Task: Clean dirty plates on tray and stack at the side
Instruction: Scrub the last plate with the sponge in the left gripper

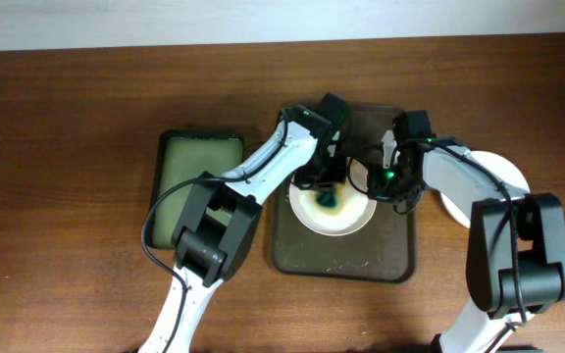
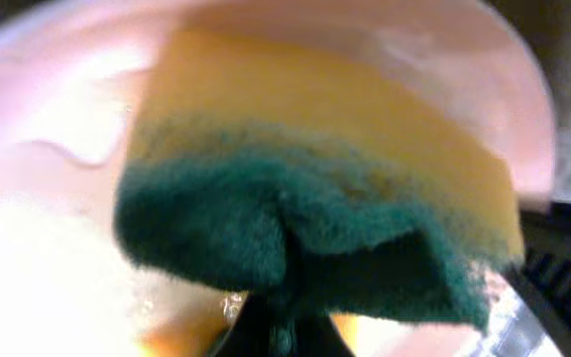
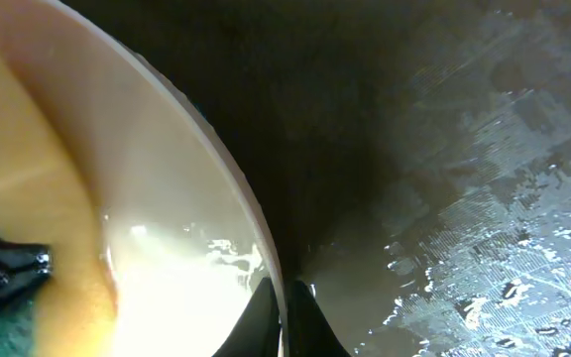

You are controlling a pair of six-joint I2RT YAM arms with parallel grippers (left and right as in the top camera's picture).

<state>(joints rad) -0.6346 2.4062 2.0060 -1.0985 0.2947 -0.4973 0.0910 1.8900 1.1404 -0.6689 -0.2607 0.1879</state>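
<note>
Left tool point(image 1: 328, 184) clenched on sponge point(image 2: 315, 198); right tool point(image 3: 284, 302) pinching plate point(image 3: 167, 198) rim. Risk: hard scrubbing could slip rim free.

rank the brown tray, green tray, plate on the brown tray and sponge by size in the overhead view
1. brown tray
2. green tray
3. plate
4. sponge, only partly visible

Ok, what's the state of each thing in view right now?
left gripper: shut on sponge
right gripper: shut on dirty plate rim
sponge: pressed onto dirty plate
dirty plate: wet, on tray
side plate: on table, right of tray
tray: wet-streaked
</note>
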